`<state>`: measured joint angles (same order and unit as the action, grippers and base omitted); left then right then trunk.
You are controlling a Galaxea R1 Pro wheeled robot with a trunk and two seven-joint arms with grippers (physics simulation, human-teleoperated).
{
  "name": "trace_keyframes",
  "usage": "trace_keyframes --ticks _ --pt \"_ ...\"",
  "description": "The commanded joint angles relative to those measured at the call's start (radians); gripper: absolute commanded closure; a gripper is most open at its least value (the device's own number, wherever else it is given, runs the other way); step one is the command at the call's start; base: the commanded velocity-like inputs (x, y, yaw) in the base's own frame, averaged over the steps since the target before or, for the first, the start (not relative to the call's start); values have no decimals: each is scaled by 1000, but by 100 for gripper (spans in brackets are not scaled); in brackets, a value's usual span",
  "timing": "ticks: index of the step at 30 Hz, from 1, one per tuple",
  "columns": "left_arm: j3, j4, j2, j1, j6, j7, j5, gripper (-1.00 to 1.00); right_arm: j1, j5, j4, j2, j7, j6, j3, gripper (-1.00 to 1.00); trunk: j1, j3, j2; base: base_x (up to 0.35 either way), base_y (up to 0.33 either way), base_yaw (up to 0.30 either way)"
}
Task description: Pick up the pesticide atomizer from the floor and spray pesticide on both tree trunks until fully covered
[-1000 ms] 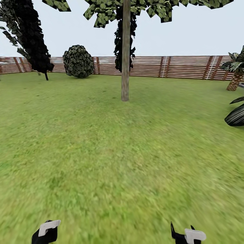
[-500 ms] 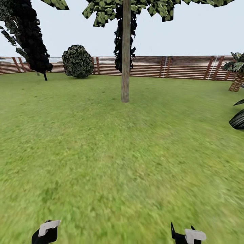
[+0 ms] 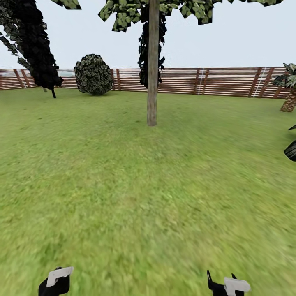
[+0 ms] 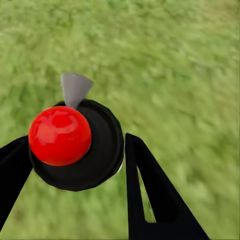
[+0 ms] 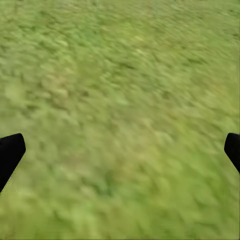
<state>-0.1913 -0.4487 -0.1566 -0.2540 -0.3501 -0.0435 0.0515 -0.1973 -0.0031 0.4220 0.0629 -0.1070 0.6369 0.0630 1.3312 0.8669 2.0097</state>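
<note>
The pesticide atomizer (image 4: 60, 135) has a red round cap on a black disc with a grey nozzle, and it sits between the black fingers of my left gripper (image 4: 72, 146), which is shut on it. In the head view my left gripper (image 3: 56, 280) and right gripper (image 3: 229, 284) stay low over the lawn. My right gripper (image 5: 121, 150) is open with only grass between its fingers. One tree trunk (image 3: 152, 70), straight and grey-tan, rises ahead in mid-lawn, with its mottled-green crown (image 3: 193, 9) at the top.
A brown slat fence (image 3: 222, 81) closes the far side of the lawn. A round shrub (image 3: 93, 74) and a near-black cypress (image 3: 35, 45) stand at the back left. At the right are a palm (image 3: 289, 96) and a dark leafy plant (image 3: 291, 149).
The whole view has crept forward toward the tree, so side plants slide outward. Both grippers keep their places in the picture.
</note>
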Motion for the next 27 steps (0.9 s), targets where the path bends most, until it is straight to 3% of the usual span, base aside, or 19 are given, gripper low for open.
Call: trace_keyframes --ticks 1,27 --pt "-2 1 0 -1 -3 -4 5 100 -1 0 -1 0 -2 3 0 -100 0 1 0 339 0 0" --pt "-2 1 0 -1 -3 -4 5 100 -1 0 -2 0 -2 3 0 -100 0 1 0 339 0 0"
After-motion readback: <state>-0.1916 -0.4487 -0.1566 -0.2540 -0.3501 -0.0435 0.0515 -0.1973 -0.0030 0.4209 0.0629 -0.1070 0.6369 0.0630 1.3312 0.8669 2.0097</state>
